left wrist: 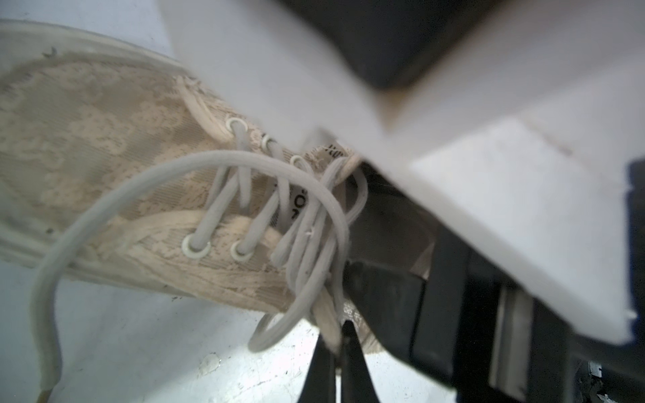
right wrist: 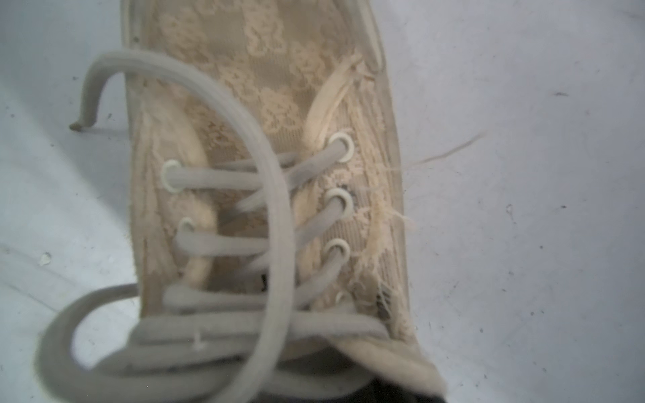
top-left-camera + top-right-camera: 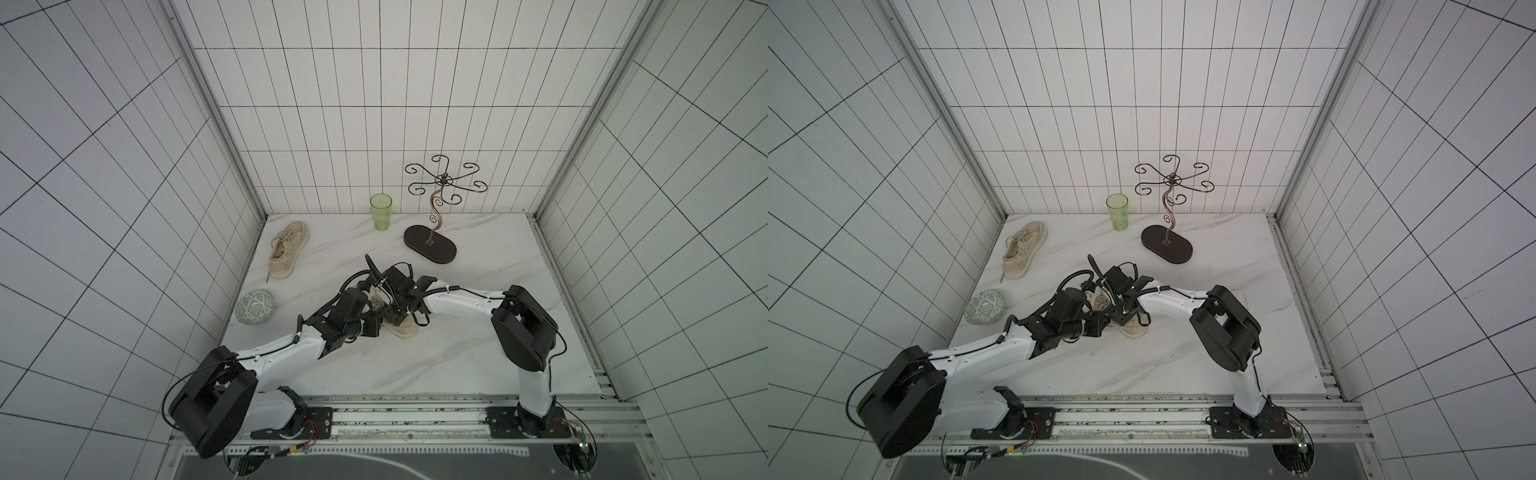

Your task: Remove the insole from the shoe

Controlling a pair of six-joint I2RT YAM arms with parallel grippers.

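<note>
My left pincer [image 1: 336, 343] clenches the shoe [image 1: 104, 157] collar; right pincer [image 3: 395, 321] I cannot tell; insole apparently still inside.

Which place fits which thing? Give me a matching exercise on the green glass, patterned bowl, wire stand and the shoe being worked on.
Things:
1. green glass
2. patterned bowl
3. wire stand
4. worked shoe

Places:
a. mostly hidden in both top views
b. upright near the back wall
c. by the left wall, nearer the robot than the spare shoe
d. right of the glass

Pairs: 1-b; 2-c; 3-d; 4-a.
</note>
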